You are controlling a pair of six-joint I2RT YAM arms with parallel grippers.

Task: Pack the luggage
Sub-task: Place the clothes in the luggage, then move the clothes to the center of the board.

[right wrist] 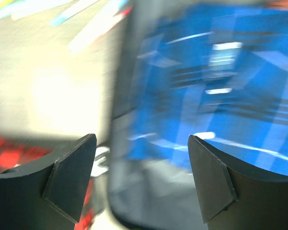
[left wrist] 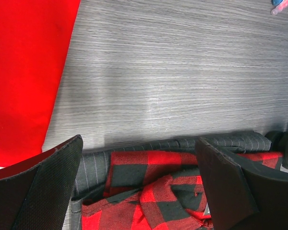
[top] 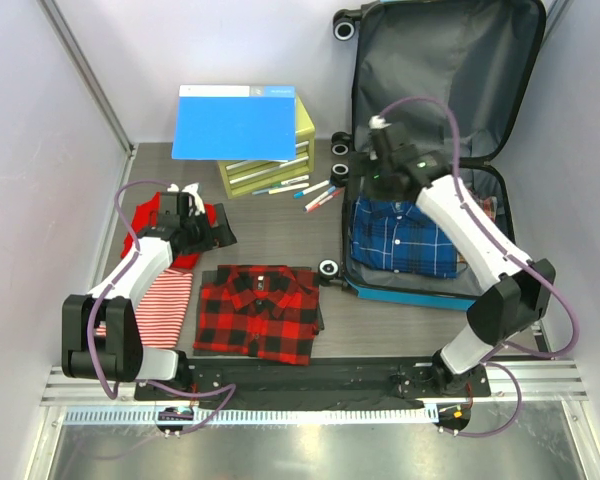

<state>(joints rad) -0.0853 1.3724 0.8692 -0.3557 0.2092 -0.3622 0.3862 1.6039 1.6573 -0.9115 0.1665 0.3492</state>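
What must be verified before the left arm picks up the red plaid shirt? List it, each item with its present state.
1. Lid of the luggage open: ok.
2. The blue plaid shirt lying inside: ok.
3. The left gripper open, empty: ok.
4. It centred over the red plaid shirt: not ok, only the shirt's edge shows between its jaws.
5. The right gripper open, empty: ok.
6. The right arm clear of the opening: not ok, it reaches across.

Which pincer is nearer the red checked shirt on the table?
Left. The left pincer hovers by the far edge of the red checked shirt; the right pincer is across at the suitcase.
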